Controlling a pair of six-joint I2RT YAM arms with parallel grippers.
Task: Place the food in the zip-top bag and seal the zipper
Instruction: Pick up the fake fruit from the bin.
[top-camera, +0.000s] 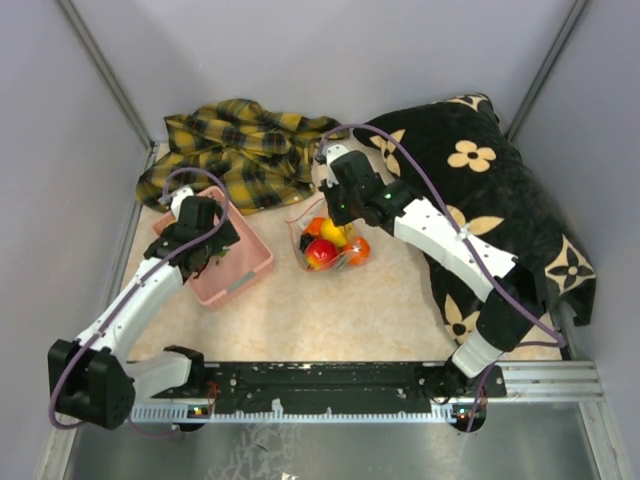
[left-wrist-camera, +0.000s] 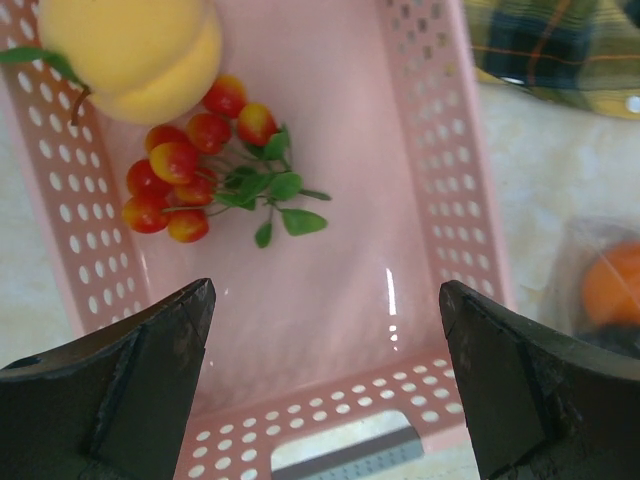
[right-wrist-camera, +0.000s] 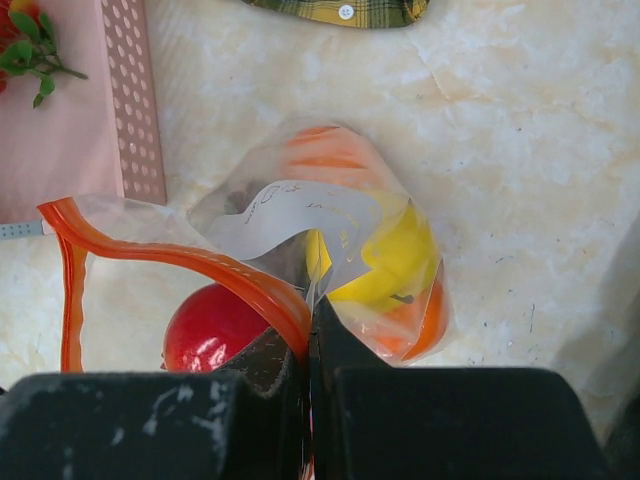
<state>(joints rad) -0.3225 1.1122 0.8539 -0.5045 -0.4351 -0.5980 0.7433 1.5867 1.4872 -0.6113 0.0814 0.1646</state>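
A pale marbled counter (top-camera: 330, 320) carries everything, with a black cloth with cream flowers (top-camera: 520, 200) heaped over its far right and a yellow-and-black plaid shirt (top-camera: 250, 150) crumpled at the far left. The right arm (top-camera: 450, 240) reaches from that black heap toward the middle, and the left arm (top-camera: 135, 305) stretches up the left side to a pink perforated basket (left-wrist-camera: 340, 250). The left jaws hang spread wide above the basket's floor, grasping nothing. Just right of the basket, on the counter, lies the zip-top bag (right-wrist-camera: 330, 170), clear and floppy with a white label patch. The right jaws are clenched on its mouth edge, at the zipper (right-wrist-camera: 190, 262). That red strip loops away to the left, so the mouth gapes. Inside the bag sit a red apple (right-wrist-camera: 210, 330), a yellow lemon (right-wrist-camera: 395, 255) and orange balls (top-camera: 358, 250). In the basket lie a pale yellow fruit (left-wrist-camera: 140, 50) and, touching it, a sprig of red-yellow berries (left-wrist-camera: 190, 180) with green leaves.
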